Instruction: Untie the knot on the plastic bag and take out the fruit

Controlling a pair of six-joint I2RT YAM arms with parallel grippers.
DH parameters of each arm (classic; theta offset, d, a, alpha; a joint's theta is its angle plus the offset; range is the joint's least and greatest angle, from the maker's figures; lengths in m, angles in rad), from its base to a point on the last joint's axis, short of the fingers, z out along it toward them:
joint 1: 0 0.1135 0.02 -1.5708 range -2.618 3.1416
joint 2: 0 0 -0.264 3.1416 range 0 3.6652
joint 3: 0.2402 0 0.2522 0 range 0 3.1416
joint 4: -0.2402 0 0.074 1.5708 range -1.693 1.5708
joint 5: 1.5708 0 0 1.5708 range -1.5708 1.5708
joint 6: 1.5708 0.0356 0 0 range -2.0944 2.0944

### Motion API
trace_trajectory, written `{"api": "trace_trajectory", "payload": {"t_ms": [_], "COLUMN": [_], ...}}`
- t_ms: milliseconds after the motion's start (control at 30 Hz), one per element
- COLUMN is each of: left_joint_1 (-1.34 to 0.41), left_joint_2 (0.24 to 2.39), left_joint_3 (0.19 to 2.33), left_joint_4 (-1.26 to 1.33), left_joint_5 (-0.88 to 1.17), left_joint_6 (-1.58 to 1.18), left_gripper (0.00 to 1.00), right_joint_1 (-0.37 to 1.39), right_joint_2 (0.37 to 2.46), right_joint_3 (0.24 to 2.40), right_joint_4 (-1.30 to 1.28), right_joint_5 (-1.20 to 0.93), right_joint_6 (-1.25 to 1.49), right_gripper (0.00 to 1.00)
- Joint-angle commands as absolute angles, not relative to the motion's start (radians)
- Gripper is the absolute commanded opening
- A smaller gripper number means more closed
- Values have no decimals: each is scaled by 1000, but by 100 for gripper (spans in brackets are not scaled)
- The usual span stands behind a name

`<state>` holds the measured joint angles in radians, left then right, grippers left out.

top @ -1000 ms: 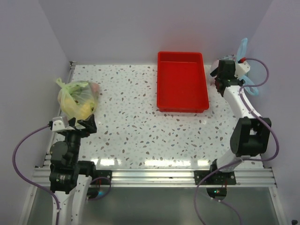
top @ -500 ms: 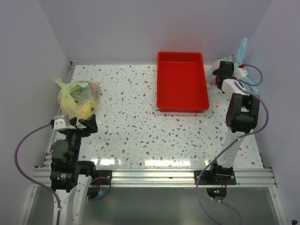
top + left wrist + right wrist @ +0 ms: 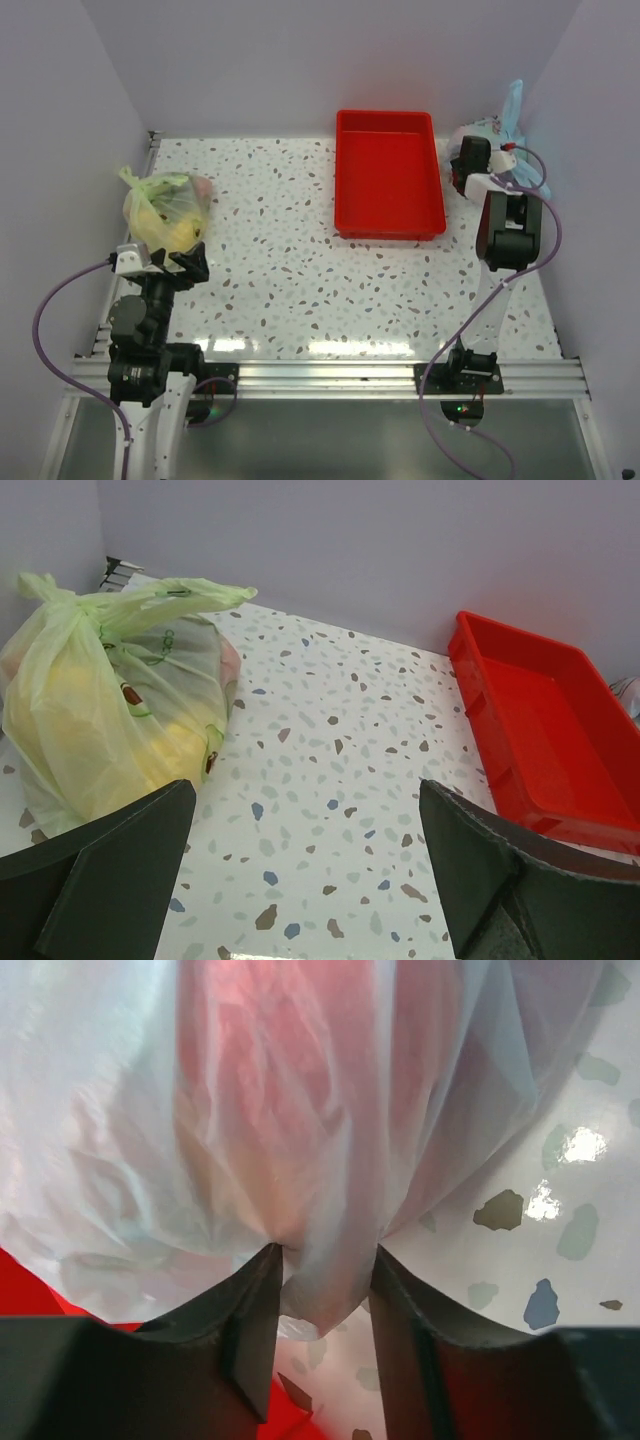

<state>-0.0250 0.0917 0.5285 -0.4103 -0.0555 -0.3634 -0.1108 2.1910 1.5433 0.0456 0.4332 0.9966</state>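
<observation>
R gripper was pinched narrow on a fold of the plastic bag, which I saw far right, just beside the red tray, w/ pink fruit showing thru the film, while L gripper gaped wide nr the yellow-green bag.

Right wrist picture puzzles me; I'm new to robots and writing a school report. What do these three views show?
Two robot arms are bolted at the near edge of a speckled table. The top picture looks down from above. The other two come from a camera on each wrist. The right tool pinches a fold of the light blue plastic bag, with something pink showing through, beside a red tray. The left tool is open, holds nothing, and faces a tied yellow-green bag.
</observation>
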Motion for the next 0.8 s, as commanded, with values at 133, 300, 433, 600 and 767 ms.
{"api": "trace_trajectory", "payload": {"t_ms": [133, 300, 433, 600, 767], "left_joint_1": [-9, -11, -11, -20, -35], "left_joint_2": [101, 91, 80, 55, 35], "left_joint_3": [528, 526, 525, 520, 520], "left_joint_4": [-356, -354, -353, -348, -353], "left_joint_5": [-32, -29, -29, -29, -38], "left_joint_6": [-350, -351, -350, -348, -350], "left_gripper": [100, 100, 100, 100, 100], "right_joint_1": [-124, -132, -138, -161, -170], "right_joint_2": [2088, 1945, 1806, 1525, 1280], "right_joint_3": [1442, 1318, 1230, 1005, 794], "right_joint_4": [91, 19, -107, -230, -349], "right_joint_5": [474, 489, 489, 502, 453], "right_joint_6": [1005, 989, 965, 983, 962], "right_gripper": [6, 0, 0, 0, 0]}}
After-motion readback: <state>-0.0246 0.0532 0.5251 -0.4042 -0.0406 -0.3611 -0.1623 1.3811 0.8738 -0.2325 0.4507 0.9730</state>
